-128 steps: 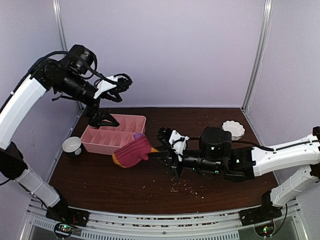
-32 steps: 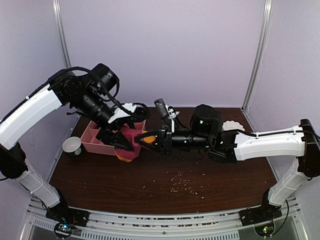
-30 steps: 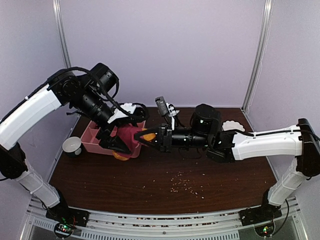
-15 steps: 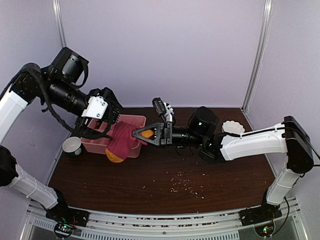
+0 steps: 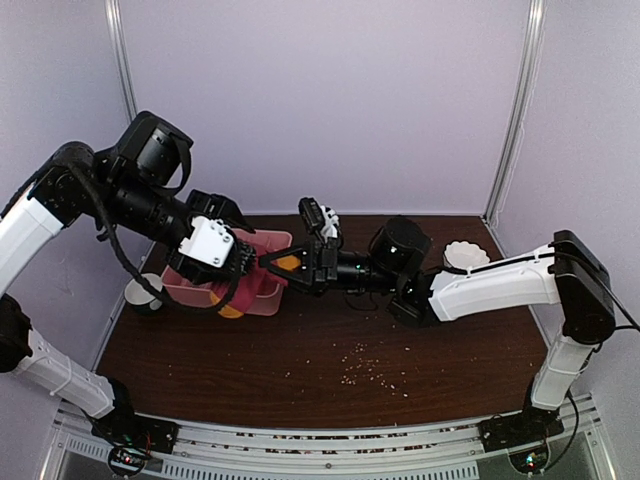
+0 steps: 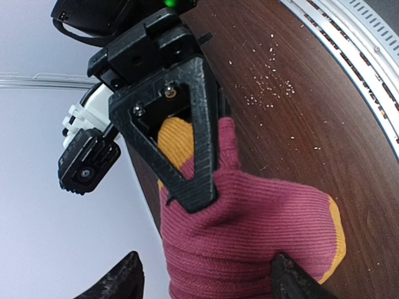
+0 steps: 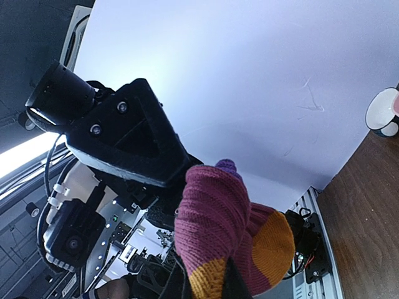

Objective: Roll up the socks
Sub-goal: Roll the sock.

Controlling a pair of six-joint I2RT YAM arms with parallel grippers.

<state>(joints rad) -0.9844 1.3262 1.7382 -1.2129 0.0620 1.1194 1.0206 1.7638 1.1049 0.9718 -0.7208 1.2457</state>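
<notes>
The socks [image 5: 250, 277] are a dark red knit bundle with orange ends, hanging in the air over the near corner of the pink tray [image 5: 188, 291]. My right gripper [image 5: 274, 264] reaches in from the right and is shut on one orange end of the bundle. In the right wrist view the socks [image 7: 218, 221] rise from my right gripper [image 7: 209, 288], with a purple tip on top. My left gripper [image 5: 236, 266] stands open astride the socks [image 6: 249, 240]. One of its fingertips [image 6: 288, 281] touches the fabric and the other [image 6: 128, 279] is apart from it.
A white mug [image 5: 146, 292] stands left of the pink tray. A white scalloped bowl [image 5: 466, 257] sits at the back right. Crumbs [image 5: 365, 366] are scattered on the dark wooden table toward the front. Both arms crowd the space above the tray.
My left gripper has come toward the front of the table, and its jaws now stand around the socks. My right gripper has carried the socks a little further left, over the tray's corner.
</notes>
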